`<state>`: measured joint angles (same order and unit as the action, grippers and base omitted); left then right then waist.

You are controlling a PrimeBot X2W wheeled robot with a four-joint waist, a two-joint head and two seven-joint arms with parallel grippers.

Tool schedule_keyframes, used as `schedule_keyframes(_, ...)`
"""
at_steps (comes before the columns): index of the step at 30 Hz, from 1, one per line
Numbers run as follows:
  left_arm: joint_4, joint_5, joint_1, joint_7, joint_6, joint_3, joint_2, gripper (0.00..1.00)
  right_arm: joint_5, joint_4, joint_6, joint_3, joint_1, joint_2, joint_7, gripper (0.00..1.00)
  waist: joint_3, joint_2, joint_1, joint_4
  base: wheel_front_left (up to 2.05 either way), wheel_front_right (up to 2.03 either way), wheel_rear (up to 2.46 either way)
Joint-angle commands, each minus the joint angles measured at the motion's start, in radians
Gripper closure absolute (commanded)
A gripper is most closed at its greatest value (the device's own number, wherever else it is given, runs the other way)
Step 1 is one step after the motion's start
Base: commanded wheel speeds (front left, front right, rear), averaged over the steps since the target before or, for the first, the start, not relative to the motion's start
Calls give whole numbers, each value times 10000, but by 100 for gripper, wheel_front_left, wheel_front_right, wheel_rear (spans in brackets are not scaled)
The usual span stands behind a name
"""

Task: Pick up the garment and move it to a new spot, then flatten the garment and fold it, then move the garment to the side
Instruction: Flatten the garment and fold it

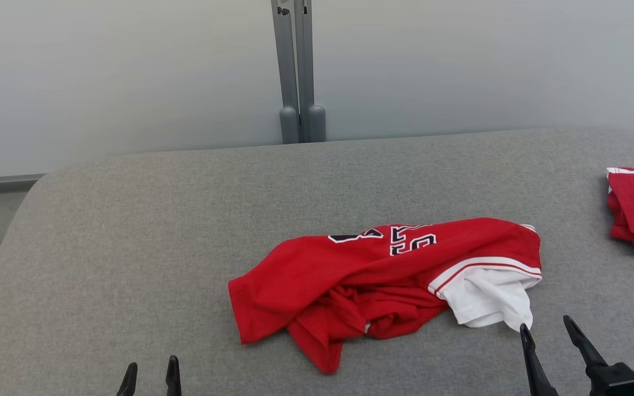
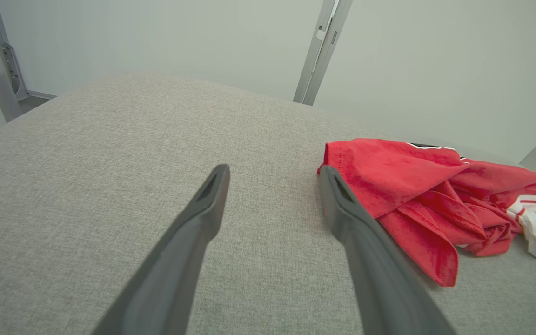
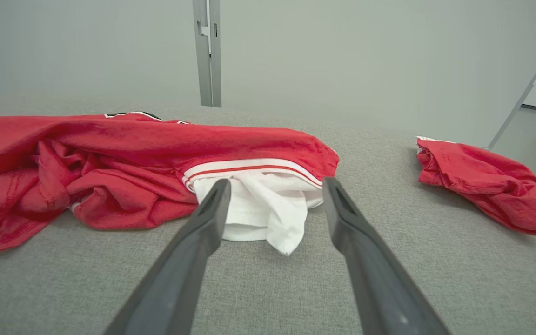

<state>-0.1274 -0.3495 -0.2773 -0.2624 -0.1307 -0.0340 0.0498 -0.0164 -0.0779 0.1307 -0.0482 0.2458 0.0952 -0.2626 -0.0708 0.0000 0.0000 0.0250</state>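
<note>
Pickup is pending: left gripper (image 1: pixel 152 361) and right gripper (image 1: pixel 545 322) gape empty, and the right should next pinch the white sleeve (image 1: pixel 487 300) of the shirt (image 1: pixel 372 269).

Left claw (image 1: pixel 152 361) and right claw (image 1: pixel 546 322) — long dark tapering fingers (image 3: pixel 189 260)

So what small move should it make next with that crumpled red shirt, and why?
Probably ease the right pincer forward and shut it on the white end of the garment: it stands open, aimed at that end, and the garment lies crumpled, not yet lifted.
</note>
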Motion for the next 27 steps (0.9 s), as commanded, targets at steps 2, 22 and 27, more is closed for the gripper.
schedule_keyframes(2,45,144,-22,-29,-1,39,22,0,-84,70,0,-24,-110,-6,-26,0,30,0,0,32,0,0,0)
schedule_keyframes(22,96,269,217,-27,-1,-198,20,0,92,199,0,-381,-299,-91,-27,0,128,0,0,116,0,0,0)
schedule_keyframes(27,-193,322,557,-27,-1,-1148,27,0,254,-834,-2,-859,-746,-229,-26,0,317,0,0,-10,0,0,0)
